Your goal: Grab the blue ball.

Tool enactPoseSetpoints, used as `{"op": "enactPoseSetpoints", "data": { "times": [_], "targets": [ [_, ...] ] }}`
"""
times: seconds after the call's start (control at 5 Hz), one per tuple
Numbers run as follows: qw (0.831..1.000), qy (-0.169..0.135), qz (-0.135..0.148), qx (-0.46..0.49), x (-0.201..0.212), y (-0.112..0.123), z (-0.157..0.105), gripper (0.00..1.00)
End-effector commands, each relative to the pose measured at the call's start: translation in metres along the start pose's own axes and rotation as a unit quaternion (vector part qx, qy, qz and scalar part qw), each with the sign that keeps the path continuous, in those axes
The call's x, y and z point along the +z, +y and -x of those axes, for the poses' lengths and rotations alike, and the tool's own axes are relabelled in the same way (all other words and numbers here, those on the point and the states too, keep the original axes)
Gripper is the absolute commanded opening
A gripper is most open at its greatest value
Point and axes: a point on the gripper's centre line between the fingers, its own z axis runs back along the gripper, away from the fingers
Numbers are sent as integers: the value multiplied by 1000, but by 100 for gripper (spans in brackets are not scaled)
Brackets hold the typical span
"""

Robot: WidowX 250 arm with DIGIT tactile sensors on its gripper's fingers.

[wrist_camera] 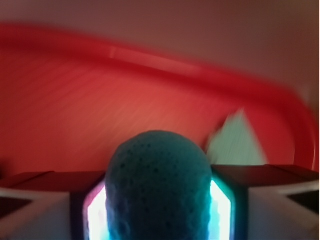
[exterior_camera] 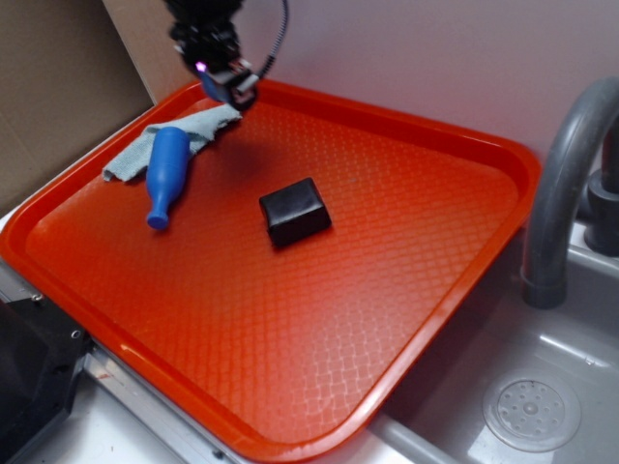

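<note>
Your exterior view looks down from in front and above, taking in the whole red tray point(exterior_camera: 435, 290) and the sink point(exterior_camera: 542, 387) beside it. Your wrist view sits just behind the hand point(wrist_camera: 159, 200), very close, facing the tray's far rim point(wrist_camera: 150, 55). Both views share that rim and the grey-blue cloth point(exterior_camera: 184, 135) just beyond the hand.

Hand point(wrist_camera: 159, 200) grips blue ball point(wrist_camera: 159, 185) above red tray point(wrist_camera: 125, 55).
</note>
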Motion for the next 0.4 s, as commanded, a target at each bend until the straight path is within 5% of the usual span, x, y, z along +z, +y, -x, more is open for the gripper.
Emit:
{"op": "enactPoseSetpoints", "data": {
  "times": [0.0, 0.2],
  "targets": [
    [996, -7, 48, -69, 124, -45, 50, 0],
    [996, -7, 38, -80, 120, -55, 57, 0]
  ]
}}
